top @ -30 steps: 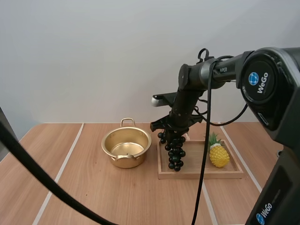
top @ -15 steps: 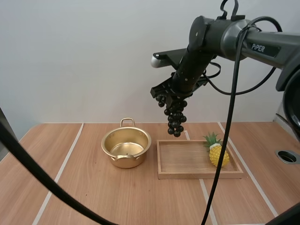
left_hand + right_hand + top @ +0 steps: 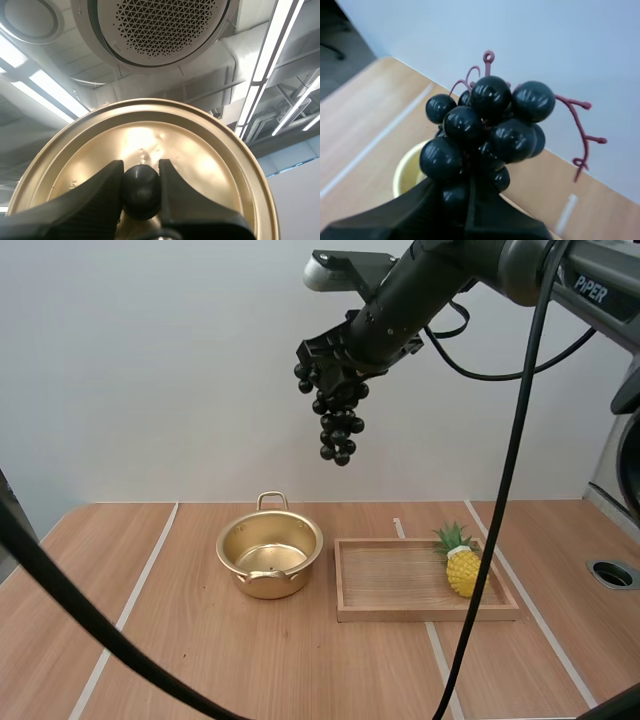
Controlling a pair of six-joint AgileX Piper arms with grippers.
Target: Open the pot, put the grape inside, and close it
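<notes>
A gold pot (image 3: 270,555) stands open on the table, left of the wooden tray (image 3: 400,612). My right gripper (image 3: 335,355) hangs high above the table, up and to the right of the pot, shut on a bunch of dark grapes (image 3: 334,410) that dangles from it. In the right wrist view the grapes (image 3: 485,130) sit pinched at my fingertips, with the pot (image 3: 410,172) far below them. My left gripper (image 3: 141,182) is shut on the black knob (image 3: 141,190) of the gold lid (image 3: 150,150), held up toward the ceiling.
A small pineapple (image 3: 465,565) lies at the right end of the tray. Bare wooden table surrounds the pot on its left and front.
My right gripper has lifted the grapes from just over the tray to high above the table and carried them left, toward the pot.
</notes>
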